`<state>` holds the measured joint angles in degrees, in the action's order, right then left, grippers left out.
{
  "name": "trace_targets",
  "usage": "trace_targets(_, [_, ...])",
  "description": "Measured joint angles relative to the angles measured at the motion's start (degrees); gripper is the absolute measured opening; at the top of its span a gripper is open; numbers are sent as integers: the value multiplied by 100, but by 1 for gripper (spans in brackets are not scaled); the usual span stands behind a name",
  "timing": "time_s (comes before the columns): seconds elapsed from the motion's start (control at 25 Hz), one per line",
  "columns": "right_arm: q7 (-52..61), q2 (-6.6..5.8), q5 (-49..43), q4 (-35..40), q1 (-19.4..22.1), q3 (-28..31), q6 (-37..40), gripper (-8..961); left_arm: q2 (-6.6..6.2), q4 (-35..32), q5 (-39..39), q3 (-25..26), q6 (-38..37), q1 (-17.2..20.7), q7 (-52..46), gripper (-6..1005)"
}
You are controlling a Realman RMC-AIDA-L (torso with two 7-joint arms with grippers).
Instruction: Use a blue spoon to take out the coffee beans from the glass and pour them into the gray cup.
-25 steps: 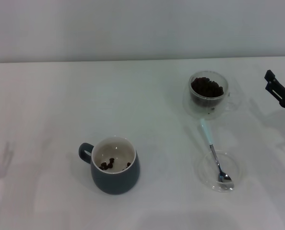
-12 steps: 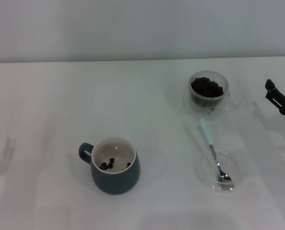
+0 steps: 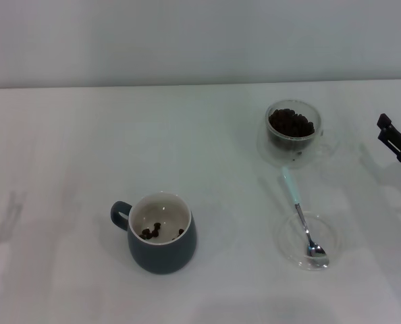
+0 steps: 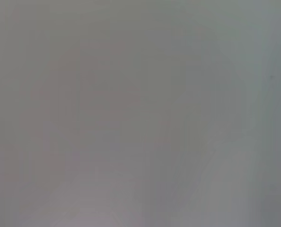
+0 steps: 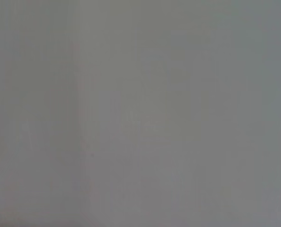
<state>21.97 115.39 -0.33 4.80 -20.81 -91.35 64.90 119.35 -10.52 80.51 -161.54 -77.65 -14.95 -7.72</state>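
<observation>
White bench, plain pale wall behind it.

Gray cup sits toward the near left, upright, loop handle pointing to the robot's left. Cream inside shows a few coffee beans loose on its bottom.

Glass stands farther back on the right side, upright, well apart from the gray cup. A dark heap of beans fills much of it.

Blue spoon lies flat, unheld, between the glass and the near edge. Its pale handle points toward the glass and ends just short of it; whether they touch, cannot tell. Its metal bowl rests inside a flat clear glass dish, the neck crossing the dish's rim.

Right gripper shows only partly at the right edge of the head view, level with the glass and apart from it, holding nothing visible. Its fingers are wide open.

Left gripper is out of sight. Both wrist views show only a blank gray surface.
</observation>
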Motion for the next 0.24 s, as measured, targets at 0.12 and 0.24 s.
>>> trace_targets(0.12, [1,0,2,16,-1,6,-2,871,0,-18,0,0,-7,-26,-9,861])
trace_targets(0.24, [3,0,6,40,-2,20,-3,871,0,-20,0,0,-8,-50,-2,861])
